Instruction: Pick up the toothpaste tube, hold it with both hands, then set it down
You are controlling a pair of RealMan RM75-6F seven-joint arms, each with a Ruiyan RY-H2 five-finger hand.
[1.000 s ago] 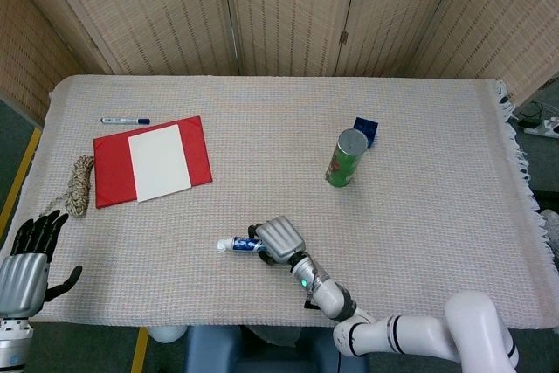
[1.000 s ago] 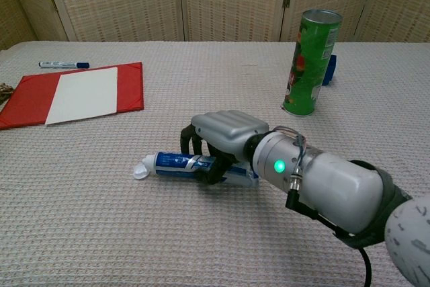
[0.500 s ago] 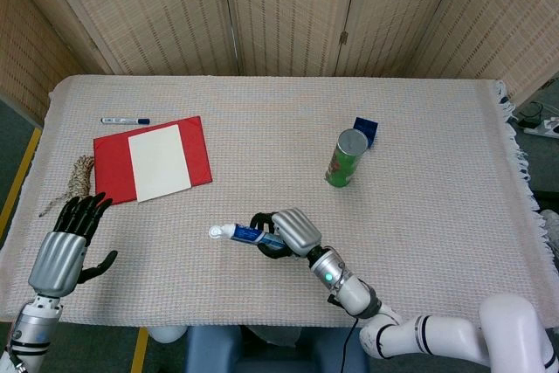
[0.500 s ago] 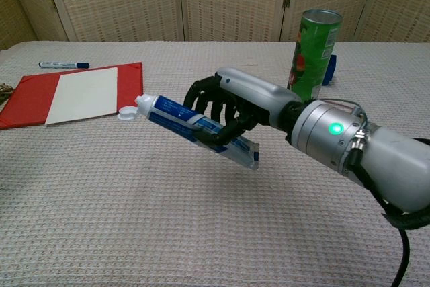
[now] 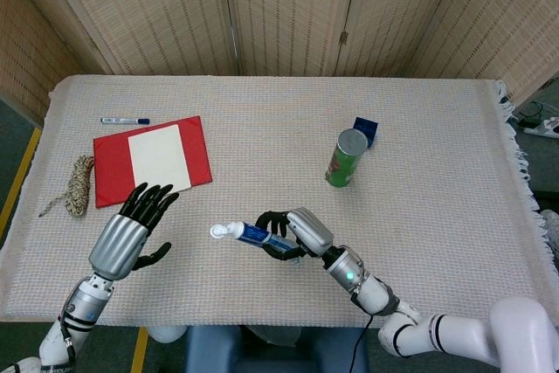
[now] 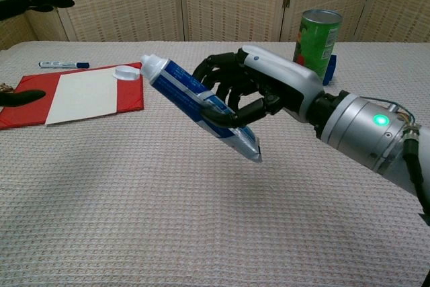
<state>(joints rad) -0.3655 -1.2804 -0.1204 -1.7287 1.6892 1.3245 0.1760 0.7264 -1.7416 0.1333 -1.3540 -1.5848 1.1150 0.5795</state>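
Right hand (image 5: 297, 231) grips the toothpaste tube (image 5: 253, 232) w/ fingers (image 6: 225, 85) wrapped round its middle, tube lifted clear of the tabletop (image 5: 419, 172), white cap end up and to the left, crimped end lower. Left hand (image 5: 129, 233) is empty, fingers spread apart, palm down, hovering near the tabletop's front-left part, well apart from the tube; in chest view only dark fingertips show at the left edge. Other stuff on tabletop: red folder (image 5: 153, 160) w/ white sheet (image 5: 159, 162) on top, marker pen (image 5: 125, 120) beyond it, coil of rope (image 5: 79, 185) near left edge, green can (image 5: 347, 157) upright w/ blue box (image 5: 366, 131) just behind it.
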